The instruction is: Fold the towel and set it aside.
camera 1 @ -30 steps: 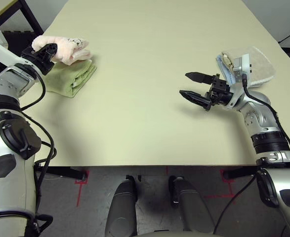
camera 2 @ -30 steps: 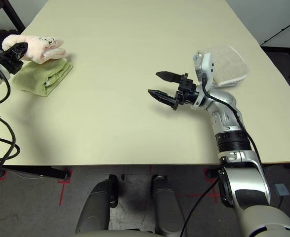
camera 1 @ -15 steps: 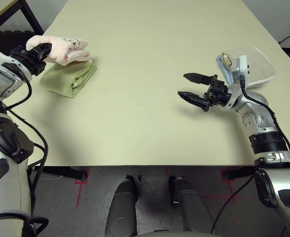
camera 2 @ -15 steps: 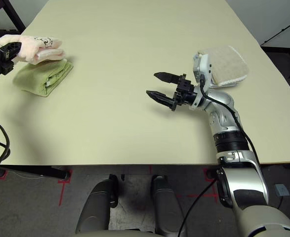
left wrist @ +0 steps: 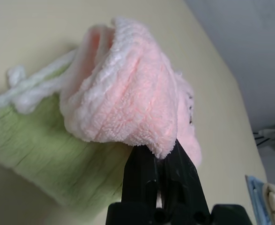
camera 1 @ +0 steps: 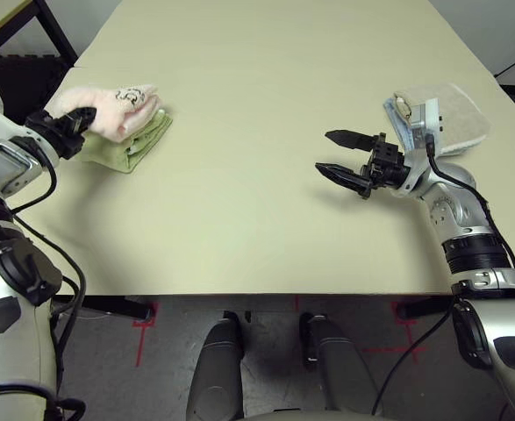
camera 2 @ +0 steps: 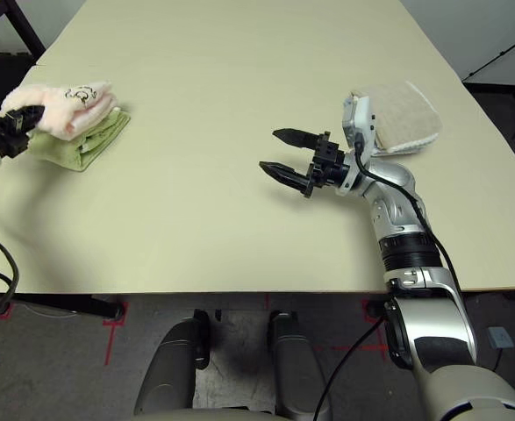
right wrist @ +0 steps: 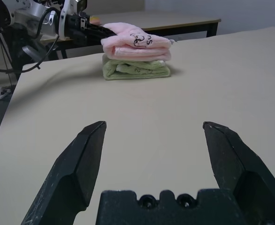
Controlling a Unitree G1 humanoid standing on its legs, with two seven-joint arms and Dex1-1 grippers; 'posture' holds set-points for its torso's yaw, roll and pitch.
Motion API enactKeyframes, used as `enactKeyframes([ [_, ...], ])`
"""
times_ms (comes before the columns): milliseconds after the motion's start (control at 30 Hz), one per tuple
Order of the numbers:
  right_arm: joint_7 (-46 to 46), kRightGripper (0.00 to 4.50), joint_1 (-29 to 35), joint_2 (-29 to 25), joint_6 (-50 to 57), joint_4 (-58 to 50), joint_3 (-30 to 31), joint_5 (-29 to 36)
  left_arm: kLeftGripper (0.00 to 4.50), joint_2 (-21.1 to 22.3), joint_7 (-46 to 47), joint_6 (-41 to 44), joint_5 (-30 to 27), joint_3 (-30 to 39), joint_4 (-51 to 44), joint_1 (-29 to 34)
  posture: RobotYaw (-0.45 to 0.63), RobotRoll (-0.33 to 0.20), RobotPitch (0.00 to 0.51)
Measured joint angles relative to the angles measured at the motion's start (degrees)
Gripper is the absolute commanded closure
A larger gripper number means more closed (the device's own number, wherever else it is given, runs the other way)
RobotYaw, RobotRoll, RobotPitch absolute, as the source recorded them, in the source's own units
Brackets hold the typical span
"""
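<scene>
Towels: 1 pink (camera 1: 112, 105), 1 green (camera 1: 130, 140), others beige and blue.

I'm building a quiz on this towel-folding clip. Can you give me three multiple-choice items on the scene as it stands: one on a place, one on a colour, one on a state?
1. Where does the folded pink towel lie?
A. on the light green towel
B. bare on the table's middle
C. on the beige towels

2. What colour are the gripper fingers?
A. silver
B. black
C. red

3. How do the right gripper's jaws stand?
A. shut on a towel
B. shut on nothing
C. wide apart, with nothing between them

Answers:
1 A, the right wrist view shows pink stacked straight on green.
2 B, both wrist views show black fingers.
3 C, only bare table shows between its fingers, while the left gripper pinches the pink towel's edge.
</scene>
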Motion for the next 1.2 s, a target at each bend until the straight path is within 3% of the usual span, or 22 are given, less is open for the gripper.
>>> enactKeyframes([
  [267,-0.02,0.0,-0.03,0.52,-0.01,-0.06,0.8,0.01,0.56,-2.21,8.18,4.56,-1.85,3.32,-9.83,5.26,0.08,0.0,0.197],
  [333,-0.02,0.0,-0.03,0.53,-0.01,-0.09,0.88,0.02,0.05,-2.8,10.53,5.56,-2.11,4.04,-12.33,7.15,0.08,0.0,0.196],
  [533,-0.03,0.0,-0.03,0.85,-0.02,-0.11,0.95,0.04,0.05,-3.42,15.9,6.7,-2.67,6.15,-17.79,10.82,0.09,0.0,0.193],
  [800,-0.09,0.0,-0.04,1.11,0.0,-0.84,1.07,0.04,0.05,-5.1,18.0,5.44,-2.88,6.36,-20.04,10.9,0.08,0.0,0.186],
  [1200,-0.65,0.0,-0.03,1.15,0.87,-2.03,1.09,0.07,0.05,-4.54,13.21,-0.01,-1.61,-2.19,-20.58,9.2,0.08,0.0,0.182],
])
